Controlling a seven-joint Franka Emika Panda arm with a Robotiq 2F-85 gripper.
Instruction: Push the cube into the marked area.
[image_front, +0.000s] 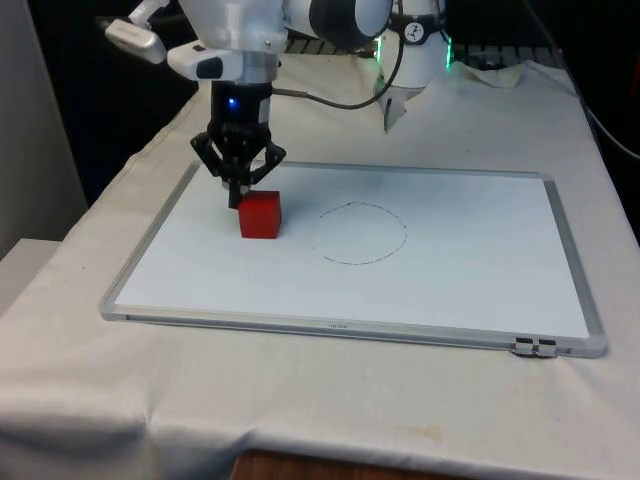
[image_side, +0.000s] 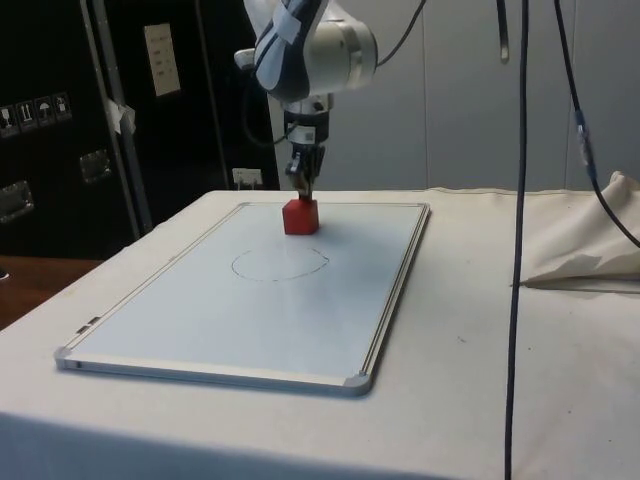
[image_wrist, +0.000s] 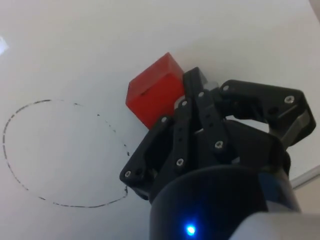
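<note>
A red cube (image_front: 260, 215) (image_side: 300, 216) (image_wrist: 152, 94) rests on the whiteboard (image_front: 470, 290), just outside a hand-drawn circle (image_front: 358, 233) (image_side: 279, 264) (image_wrist: 60, 152). The circle lies toward the front view's right of the cube. My black gripper (image_front: 238, 194) (image_side: 303, 188) (image_wrist: 192, 87) is shut, its fingertips pressed together with nothing between them. They stand against the cube's far left corner in the front view, on the side away from the circle. In the wrist view the fingers (image_wrist: 196, 107) touch the cube's edge.
The whiteboard has a raised metal frame (image_front: 350, 332) (image_side: 390, 290) around it and lies on the white cloth. A black cable (image_side: 520, 200) hangs down in the side view. Folded cloth (image_side: 590, 250) bunches at the table's edge there.
</note>
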